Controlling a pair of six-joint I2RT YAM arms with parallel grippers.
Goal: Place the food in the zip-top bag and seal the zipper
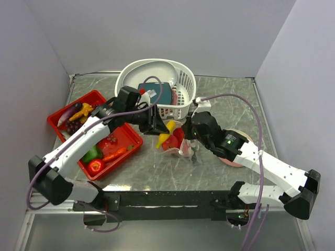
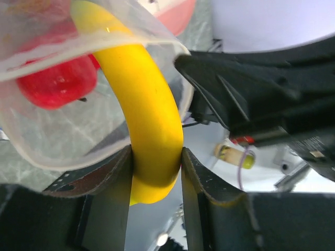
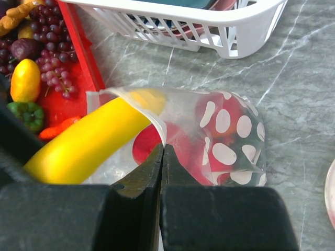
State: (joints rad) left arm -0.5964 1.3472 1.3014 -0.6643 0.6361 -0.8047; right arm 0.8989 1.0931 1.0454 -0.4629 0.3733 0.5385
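Left fingers (image 2: 118,188): clamped on the lower part of the yellow banana (image 2: 152,120), whose upper end sits in the bag's open mouth.
Right fingers (image 3: 146,183): pinched tight on the bag's rim.
Zip-top bag (image 3: 235,130): held above the worktop (image 3: 303,78), beside the red tray (image 3: 84,47), near the white basket (image 1: 183,73).
Inside bag: red apples (image 2: 57,83).

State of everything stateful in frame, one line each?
banana, gripped by the left gripper, tip inside the bag
bag, mouth open, unsealed, red food inside
left gripper, shut on banana
right gripper, shut on bag edge
tray, part full
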